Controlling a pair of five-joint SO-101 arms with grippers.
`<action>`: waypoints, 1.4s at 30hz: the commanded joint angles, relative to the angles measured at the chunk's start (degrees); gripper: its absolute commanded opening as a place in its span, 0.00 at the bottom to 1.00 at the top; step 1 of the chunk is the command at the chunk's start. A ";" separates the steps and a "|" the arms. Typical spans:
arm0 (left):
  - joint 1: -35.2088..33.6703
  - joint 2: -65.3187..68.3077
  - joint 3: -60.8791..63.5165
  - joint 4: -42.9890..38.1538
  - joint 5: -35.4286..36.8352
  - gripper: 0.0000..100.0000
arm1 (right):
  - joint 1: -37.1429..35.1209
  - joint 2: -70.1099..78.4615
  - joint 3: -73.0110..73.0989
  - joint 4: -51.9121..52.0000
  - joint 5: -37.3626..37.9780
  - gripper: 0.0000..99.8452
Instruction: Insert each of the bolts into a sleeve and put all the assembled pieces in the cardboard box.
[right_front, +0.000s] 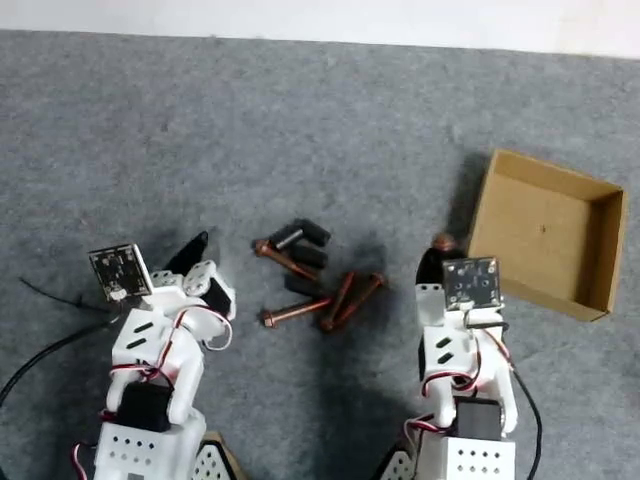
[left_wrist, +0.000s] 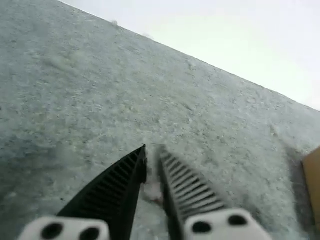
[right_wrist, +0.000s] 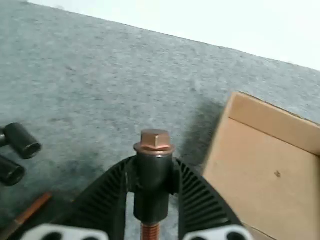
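Observation:
My right gripper (right_wrist: 152, 169) is shut on a black sleeve (right_wrist: 150, 176) with a copper bolt through it, whose hex head (right_wrist: 154, 141) sticks out past the fingertips. In the high view this assembled piece (right_front: 441, 243) is held just left of the open cardboard box (right_front: 545, 232), above the carpet. Loose copper bolts (right_front: 297, 311) and black sleeves (right_front: 305, 245) lie in a cluster between the arms. My left gripper (right_front: 198, 246) is left of that cluster; its fingers (left_wrist: 176, 180) are shut with nothing held.
Grey carpet covers the table. The box wall (right_wrist: 280, 125) rises close beside the held piece. Two sleeves (right_wrist: 21, 141) and a bolt tip (right_wrist: 27, 211) lie off to one side of the right gripper. A black cable (right_front: 45, 300) trails by the left arm.

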 joint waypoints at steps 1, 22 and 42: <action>-1.10 -0.66 1.19 -1.32 -1.05 0.01 | 1.89 -1.19 5.32 -0.48 -0.62 0.00; -0.75 -0.22 1.19 -1.32 -0.88 0.01 | 16.04 54.20 -35.82 -16.13 -17.23 0.00; 0.84 -0.40 1.19 -0.97 -0.97 0.01 | 19.82 91.21 -52.62 -16.04 -35.78 0.15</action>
